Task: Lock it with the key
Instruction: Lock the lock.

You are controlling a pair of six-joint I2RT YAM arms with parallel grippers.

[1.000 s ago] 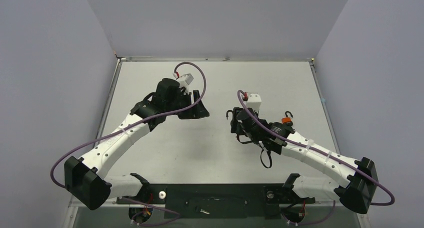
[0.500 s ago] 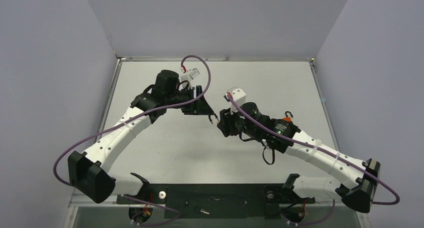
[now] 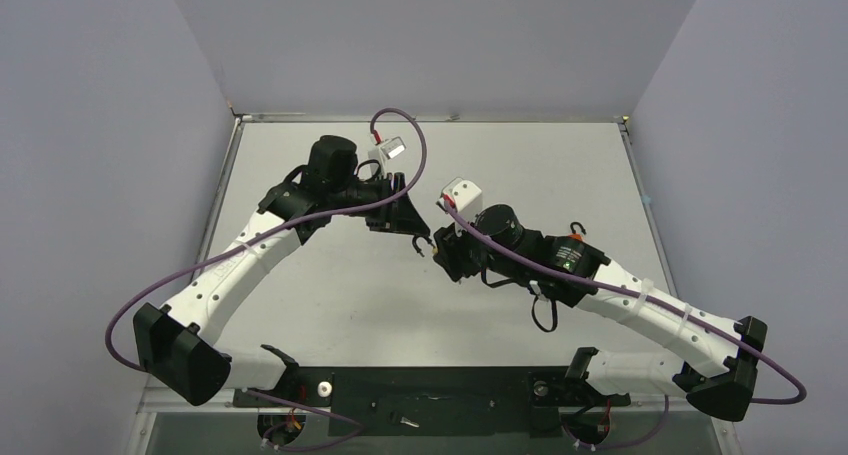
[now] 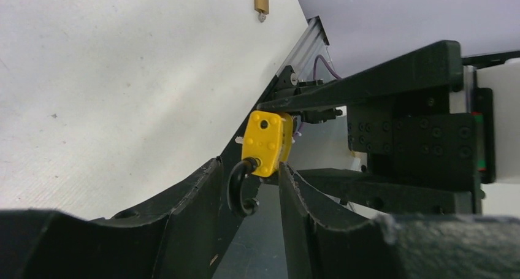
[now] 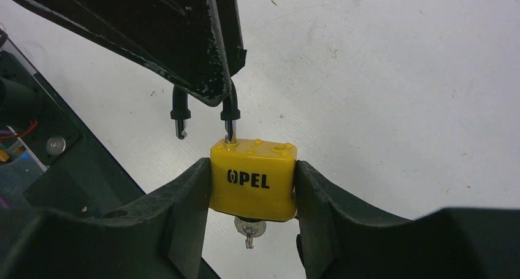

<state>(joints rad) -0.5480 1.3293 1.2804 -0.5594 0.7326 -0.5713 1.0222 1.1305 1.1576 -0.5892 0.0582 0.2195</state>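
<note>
Lock not yet shut. The yellow padlock [image 5: 252,187] was up off the table [image 4: 122,76], held by its body between both fingers of the right gripper [image 5: 252,168], which pressed on its two sides, lettered face toward the right wrist camera. The key [image 5: 248,229] sat in the keyhole on the underside of the body, with its small ring hanging below. The black shackle [image 5: 179,110] stood raised: one leg in the body, the free leg clear of its hole and off to the side. The left gripper [image 4: 250,168] had its jaws partway apart around the bend of the shackle; I could not tell whether they actually pinched it or only bracketed it. My read of what remained: swing the free leg over its hole, press the shackle home, then turn the key. A brass padlock [image 4: 262,3] lay untouched, well apart on the table.
</note>
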